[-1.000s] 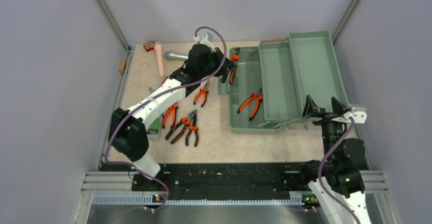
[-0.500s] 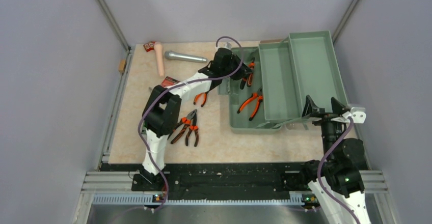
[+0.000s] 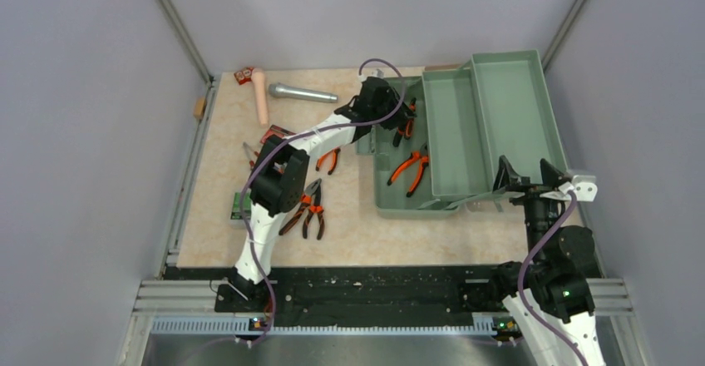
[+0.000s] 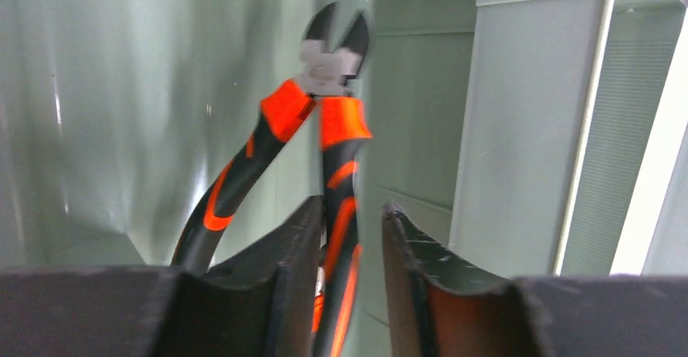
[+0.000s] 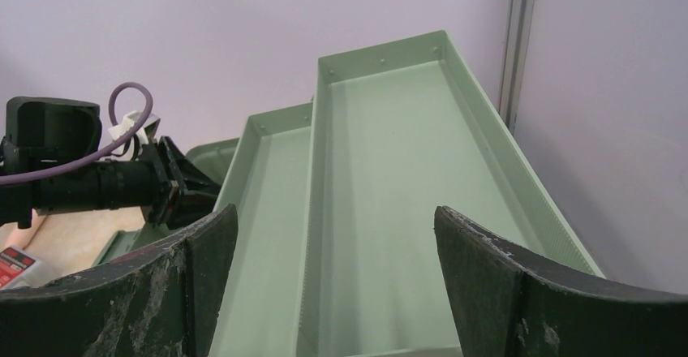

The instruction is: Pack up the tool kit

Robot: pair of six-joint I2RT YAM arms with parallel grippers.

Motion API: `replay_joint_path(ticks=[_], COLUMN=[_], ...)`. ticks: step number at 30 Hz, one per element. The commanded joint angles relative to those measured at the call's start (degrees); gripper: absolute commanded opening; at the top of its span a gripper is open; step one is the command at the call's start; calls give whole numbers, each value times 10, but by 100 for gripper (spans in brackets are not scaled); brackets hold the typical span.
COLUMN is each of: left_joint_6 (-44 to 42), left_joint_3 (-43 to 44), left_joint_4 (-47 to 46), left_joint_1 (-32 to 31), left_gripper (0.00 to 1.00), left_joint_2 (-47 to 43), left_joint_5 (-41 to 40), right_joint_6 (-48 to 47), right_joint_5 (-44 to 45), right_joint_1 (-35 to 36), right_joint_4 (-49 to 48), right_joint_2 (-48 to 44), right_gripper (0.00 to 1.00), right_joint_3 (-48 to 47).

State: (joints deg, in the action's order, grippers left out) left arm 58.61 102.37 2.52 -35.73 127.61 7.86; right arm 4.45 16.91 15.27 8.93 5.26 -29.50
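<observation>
The sage-green toolbox (image 3: 465, 133) stands open at the right, its trays folded out. One pair of orange-and-black pliers (image 3: 411, 169) lies in its base. My left gripper (image 3: 397, 115) reaches into the base's far end. In the left wrist view my left gripper (image 4: 347, 227) stands narrowly open around one handle of another pair of pliers (image 4: 324, 105). That handle touches the left finger (image 4: 292, 251), and a thin gap shows at the right finger (image 4: 406, 251). My right gripper (image 3: 532, 176) is wide open and empty at the toolbox's near right corner; the right wrist view shows it (image 5: 334, 227) facing the trays (image 5: 389, 178).
Several more pliers (image 3: 309, 208) lie on the table left of the toolbox. A silver microphone (image 3: 301, 93) and a beige stick (image 3: 261, 96) lie at the back left. A small green box (image 3: 240, 206) and a red box (image 3: 274, 136) sit beside the left arm.
My left gripper has carried the pliers down into the toolbox's far end and has nearly stopped there. The right arm has not moved.
</observation>
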Motion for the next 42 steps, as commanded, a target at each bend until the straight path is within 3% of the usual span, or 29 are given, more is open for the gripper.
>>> replay_joint_path(ticks=[1,8,14,22,32,42], left_joint_6=[-37,-43,-78,-198,-258,-259], left_joint_3=[37,27,-12,-109,-246,-272], left_joint_4=[0,3,-3,81,186,216], left_joint_1=[-10,-14,-14,-10,19,38], left_gripper=[44,55,65,72,72,68], left_joint_2=[-5,-28,-110,-248,-355,-294], left_joint_5=[-17,-17,-41,-178,-275,-300], right_joint_6=[-8,-8,-8,-8,-9,-10], right_joint_5=[6,4,5,6,10,11], right_joint_1=[9,8,9,8,9,9], right_joint_4=[-22,-21,-21,-21,-22,-23], right_joint_2=[-5,-6,-7,-10,-15,-19], right_gripper=[89,89,89,89,89,89], right_joint_3=[3,4,4,3,5,6])
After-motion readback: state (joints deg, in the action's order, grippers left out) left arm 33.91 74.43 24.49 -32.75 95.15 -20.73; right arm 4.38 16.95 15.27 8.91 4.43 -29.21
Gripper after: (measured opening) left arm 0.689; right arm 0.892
